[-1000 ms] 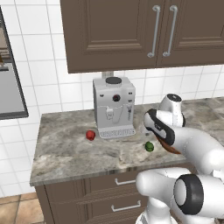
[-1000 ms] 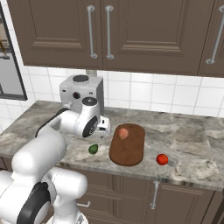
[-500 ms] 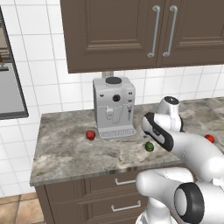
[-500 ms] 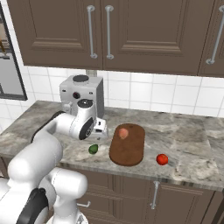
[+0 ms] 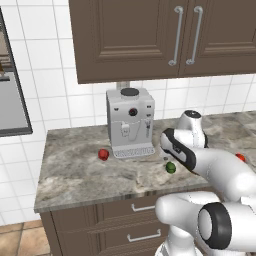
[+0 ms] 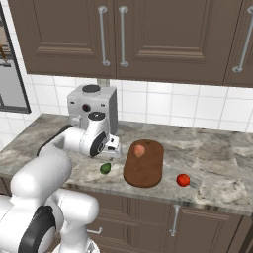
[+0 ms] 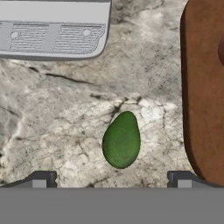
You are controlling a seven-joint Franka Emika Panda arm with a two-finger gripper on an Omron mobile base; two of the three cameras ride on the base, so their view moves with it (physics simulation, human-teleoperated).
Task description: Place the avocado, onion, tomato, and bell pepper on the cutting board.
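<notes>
Status: one of four done. The small orange-tan onion [image 6: 140,148] sits on the flat dark reddish-brown wooden cutting board [image 6: 144,168], toward its far end near the wall. The small dark green avocado [image 7: 121,140] lies on the grey marbled bench [image 6: 217,173], just beside the board's left edge but not touching it, in front of the silver coffee machine [image 5: 130,121]. A small red round item [image 6: 183,180] rests on the bench to the right of the board, off it; another small red round item [image 5: 103,154] lies on the bench left of the coffee machine, well apart from the board. Can't tell from these frames which red one is the tomato and which the bell pepper; both are still to move. The white arm's gripper [image 6: 111,149] hangs above the avocado, pointing down at it; fingers [image 7: 41,179] spread wide with nothing between them, avocado roughly centred between the tips in the hand view. My read: the avocado pick is in hand, grasp not yet made. Left after that: place the avocado on the board, then the two red items, the far-left one being the longer reach.
</notes>
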